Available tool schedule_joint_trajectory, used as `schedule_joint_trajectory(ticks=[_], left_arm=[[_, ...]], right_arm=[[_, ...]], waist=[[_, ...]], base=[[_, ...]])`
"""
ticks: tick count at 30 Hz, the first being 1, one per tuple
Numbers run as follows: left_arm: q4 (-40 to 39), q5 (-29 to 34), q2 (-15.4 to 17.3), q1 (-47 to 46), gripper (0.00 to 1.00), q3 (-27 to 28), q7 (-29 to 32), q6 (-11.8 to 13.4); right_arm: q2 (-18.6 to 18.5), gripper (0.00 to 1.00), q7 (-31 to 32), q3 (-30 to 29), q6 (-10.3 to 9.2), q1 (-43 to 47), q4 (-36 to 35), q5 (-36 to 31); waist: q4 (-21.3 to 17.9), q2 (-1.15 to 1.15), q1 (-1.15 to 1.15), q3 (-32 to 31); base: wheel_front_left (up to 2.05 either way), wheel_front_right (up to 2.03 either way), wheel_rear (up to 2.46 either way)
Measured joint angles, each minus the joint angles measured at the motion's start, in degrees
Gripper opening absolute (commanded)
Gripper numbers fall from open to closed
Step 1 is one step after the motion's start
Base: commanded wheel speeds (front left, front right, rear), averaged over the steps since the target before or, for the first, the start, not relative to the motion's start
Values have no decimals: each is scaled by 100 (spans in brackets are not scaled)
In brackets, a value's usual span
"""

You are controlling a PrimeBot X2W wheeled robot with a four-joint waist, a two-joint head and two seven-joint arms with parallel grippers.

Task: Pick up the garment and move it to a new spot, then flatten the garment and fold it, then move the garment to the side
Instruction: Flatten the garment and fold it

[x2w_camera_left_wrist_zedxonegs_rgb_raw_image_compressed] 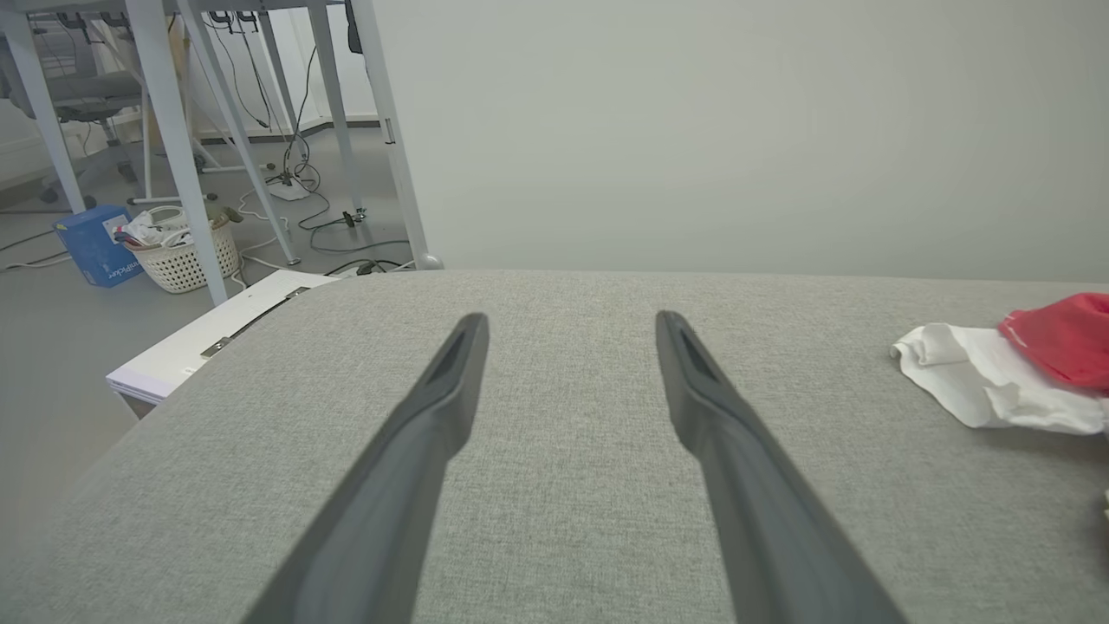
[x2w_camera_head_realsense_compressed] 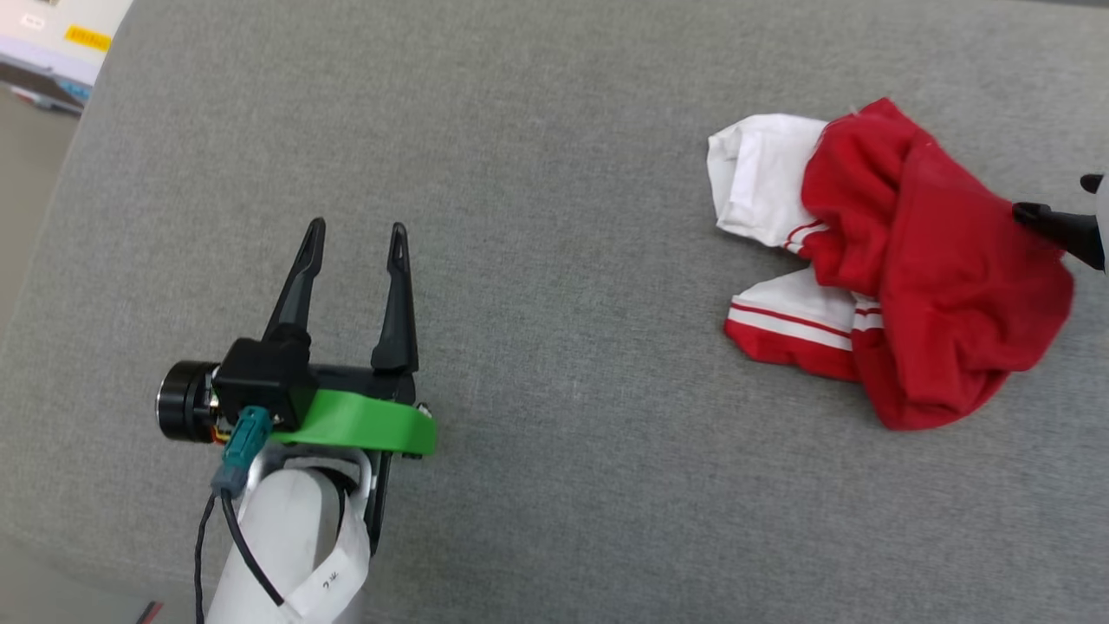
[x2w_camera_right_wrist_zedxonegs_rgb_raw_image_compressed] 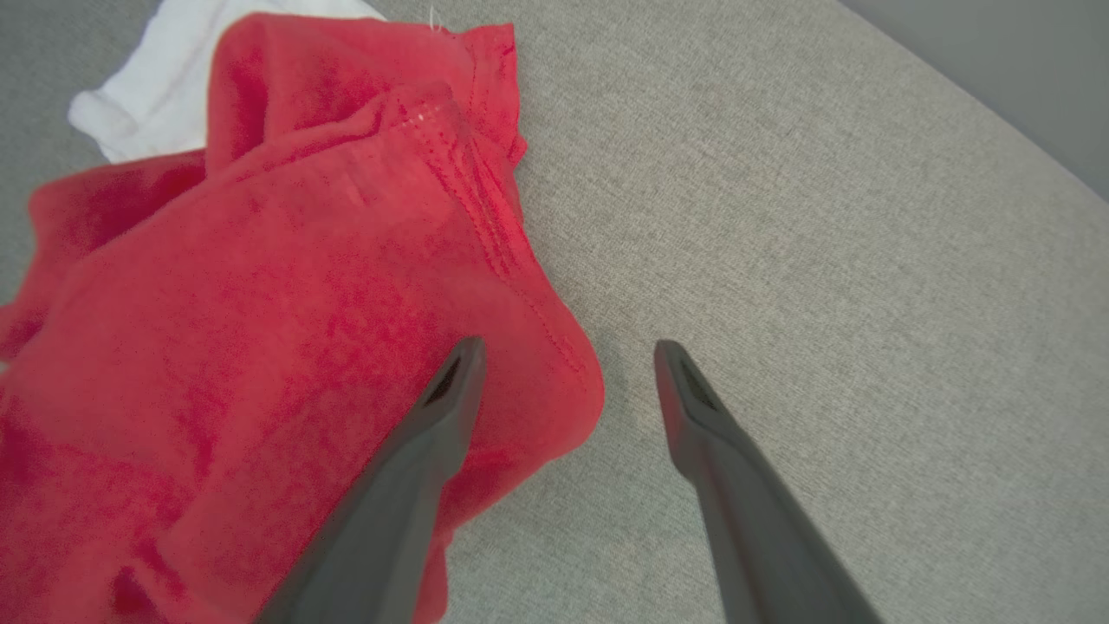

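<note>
The garment, red with white sleeves and striped trim, lies crumpled on the right of the grey cushion. My right gripper hovers open at its right edge, one finger over the red cloth, the other over bare cushion. In the head view that gripper pokes in from the right border, one fingertip just over the cloth. My left gripper stands open over bare cushion at the left, far from the garment. In the left wrist view the open left gripper holds nothing, and the garment lies far right.
The cushion's left edge drops to the floor. Beyond the cushion's end stand white table legs, a blue box, a white basket and floor cables. A pale wall runs behind.
</note>
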Motion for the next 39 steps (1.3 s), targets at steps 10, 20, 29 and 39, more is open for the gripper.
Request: schedule_joint_trajectory(ticks=[10,20,29,39], left_arm=[[-2,-268,-9,-158,100,-177,0,108],[101,-201,-10,-151,100,-40,0,118],[162,-22,-11,208,100,193,0,101],[196,-5,-13,608,100,301,0,82]], right_arm=[[-131,100,281,660,-8,149,474,-115],[33,0,-934,724,-1,165,503,-71],[-349,0,-2309,205,-1,580,-234,96],[-604,0,-2993,-1675,-1,3381,-712,227]], waist=[[388,0,0,533],[327,0,1,406],[66,0,1,-240],[-381,0,0,-857]], base=[[0,0,0],[0,0,0],[0,0,0],[0,0,0]])
